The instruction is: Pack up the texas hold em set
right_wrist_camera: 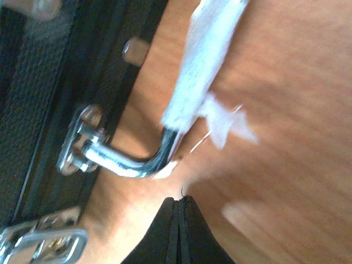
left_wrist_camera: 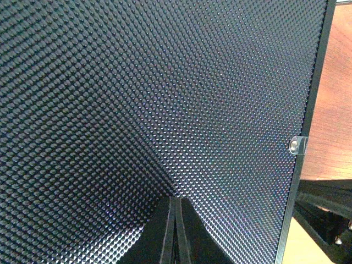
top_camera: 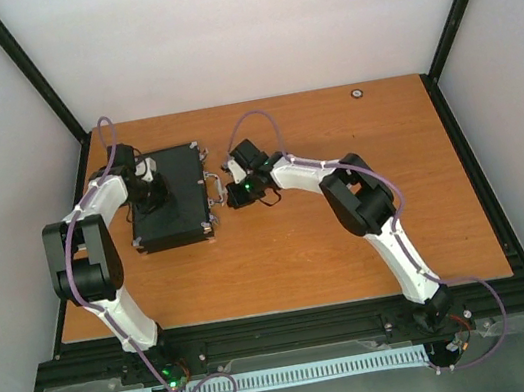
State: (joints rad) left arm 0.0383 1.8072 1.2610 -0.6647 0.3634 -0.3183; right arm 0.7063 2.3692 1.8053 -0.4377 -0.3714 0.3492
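I get evenly lit, soft overhead view, faint shadows on table (top_camera: 302, 250). Left wrist view crisp: case (left_wrist_camera: 165, 99) texture sharp, bluish sheen upper right, darker lower left. Right wrist view smeared; handle (right_wrist_camera: 124, 162) glares, overexposed.

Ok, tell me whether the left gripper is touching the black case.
Cannot tell. In the left wrist view the shut left gripper points at the studded lid of the black case, hiding any gap.
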